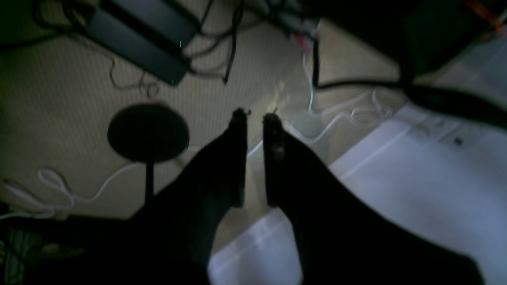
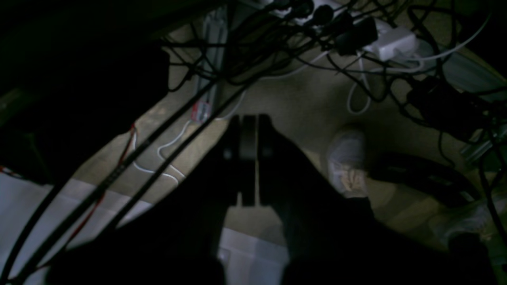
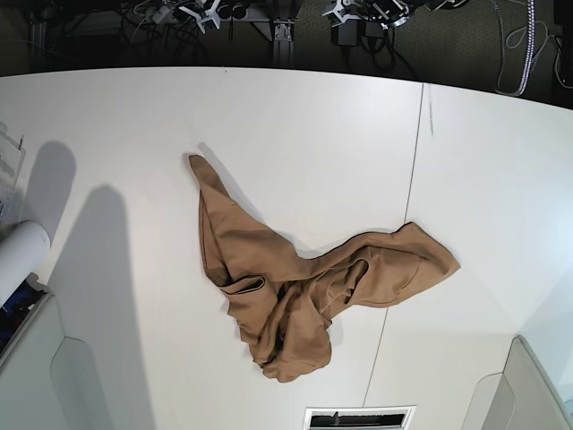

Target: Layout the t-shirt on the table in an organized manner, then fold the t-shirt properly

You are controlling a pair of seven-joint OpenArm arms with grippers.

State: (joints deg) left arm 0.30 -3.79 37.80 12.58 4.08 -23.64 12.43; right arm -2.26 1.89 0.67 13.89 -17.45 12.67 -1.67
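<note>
The tan t-shirt [image 3: 295,287] lies crumpled on the white table [image 3: 295,134], just right of centre. One part stretches toward the far left and another toward the right. Both grippers show partly at the top edge of the base view. In the left wrist view my left gripper [image 1: 255,116] hangs past the table edge [image 1: 416,190] over the floor. Its fingers are parallel with a narrow gap and hold nothing. In the right wrist view my right gripper [image 2: 248,118] is also beyond the table edge [image 2: 23,206], with its fingers together and empty.
Grey-white bins stand at the near left [image 3: 27,376] and near right [image 3: 528,394] corners. A white roll [image 3: 18,255] lies at the left edge. A dark seam [image 3: 407,197] crosses the table. Cables, a round black stand base [image 1: 148,132] and a shoe [image 2: 346,162] are on the floor.
</note>
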